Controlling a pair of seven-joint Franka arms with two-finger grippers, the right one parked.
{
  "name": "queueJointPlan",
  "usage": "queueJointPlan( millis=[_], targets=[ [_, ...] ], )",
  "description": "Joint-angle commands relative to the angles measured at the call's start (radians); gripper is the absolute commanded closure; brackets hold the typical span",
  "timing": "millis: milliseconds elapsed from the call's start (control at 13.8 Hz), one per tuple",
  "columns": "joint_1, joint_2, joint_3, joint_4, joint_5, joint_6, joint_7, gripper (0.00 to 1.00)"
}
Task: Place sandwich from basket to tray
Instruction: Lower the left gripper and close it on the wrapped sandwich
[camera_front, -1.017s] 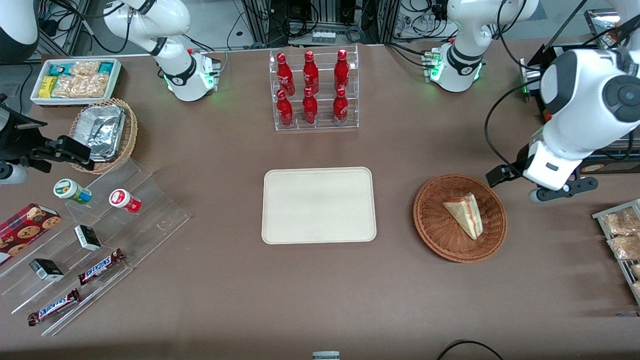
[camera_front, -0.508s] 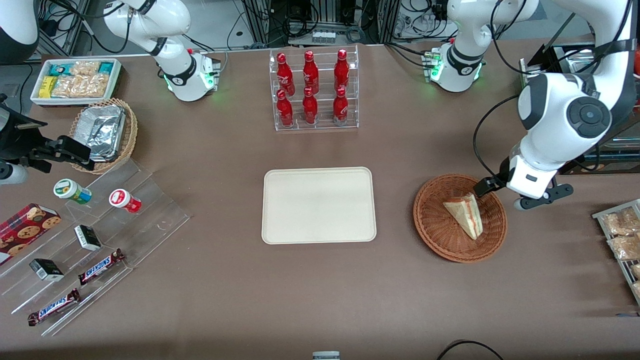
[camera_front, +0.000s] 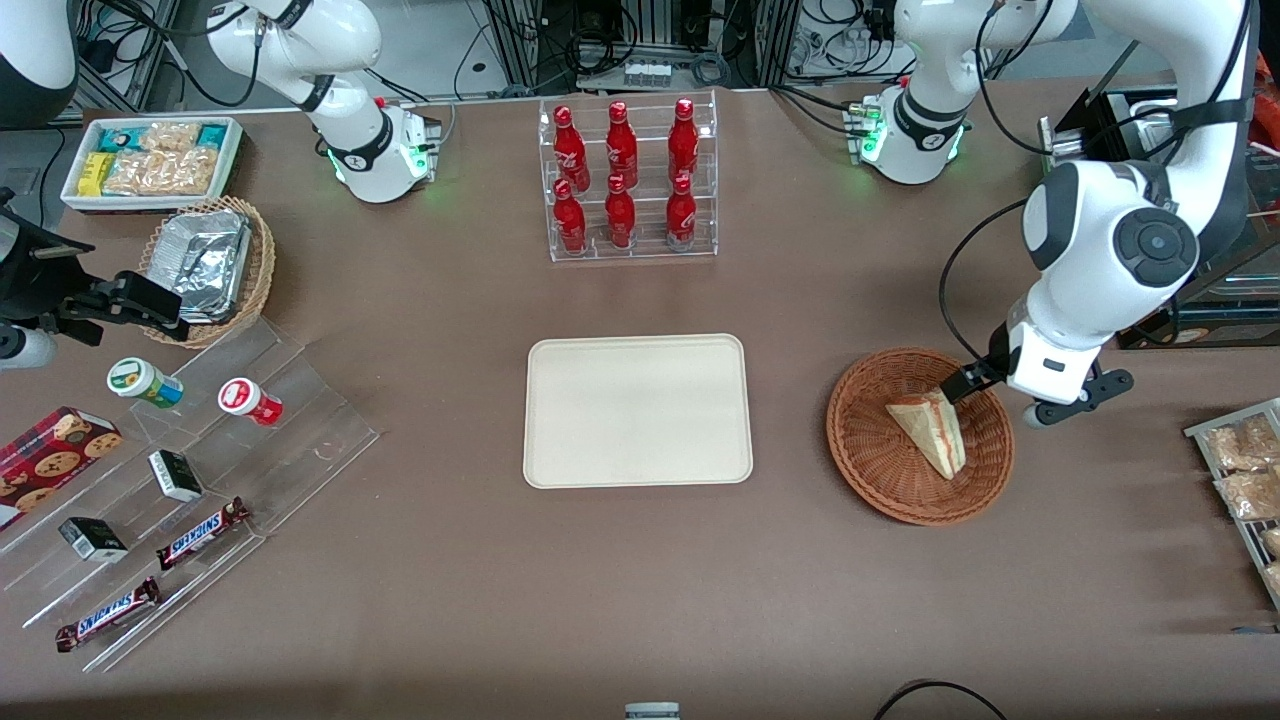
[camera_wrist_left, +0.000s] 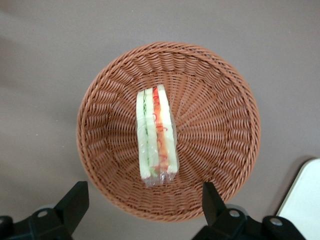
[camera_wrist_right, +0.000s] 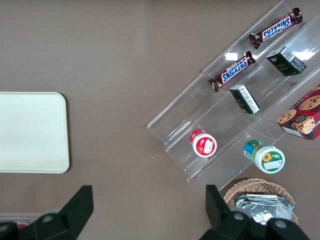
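The sandwich (camera_front: 930, 430), a wrapped white-bread wedge with red and green filling, lies in the round reddish-brown basket (camera_front: 868, 470) toward the working arm's end of the table. The left arm's gripper (camera_front: 1000, 398) hangs open above the basket's rim, at the edge farther from the tray, and holds nothing. In the left wrist view the sandwich (camera_wrist_left: 156, 135) rests near the middle of the basket (camera_wrist_left: 220, 90), and the gripper (camera_wrist_left: 142, 200) has its two black fingers spread wide above the rim. The cream tray (camera_front: 637, 410) lies bare at mid-table; its corner (camera_wrist_left: 305, 200) shows beside the basket.
A clear rack of red bottles (camera_front: 627, 180) stands farther from the camera than the tray. A wire rack of snack packets (camera_front: 1245, 480) lies at the working arm's table end. At the parked arm's end are a foil-filled tan basket (camera_front: 205, 265), a white snack bin (camera_front: 150, 160) and a stepped acrylic shelf (camera_front: 180, 480).
The left arm has come down toward the basket. Its gripper went lower above the rim, close to the sandwich. Sandwich and basket have not moved.
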Motion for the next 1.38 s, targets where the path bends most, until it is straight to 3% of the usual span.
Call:
queueJointPlan(
  millis=[0,1162,1235,1307],
  targets=[
    [-0.006,0.02,0.0,-0.028,0.002,0.064,-0.046,0.0],
    [-0.026,0.201,0.003,-0.046,0.004,0.205,-0.071,0.01],
    [-0.025,0.203,0.003,-0.046,0.004,0.207,-0.074,0.13],
    [-0.023,0.203,0.004,-0.046,0.004,0.207,-0.077,0.35]
  ],
)
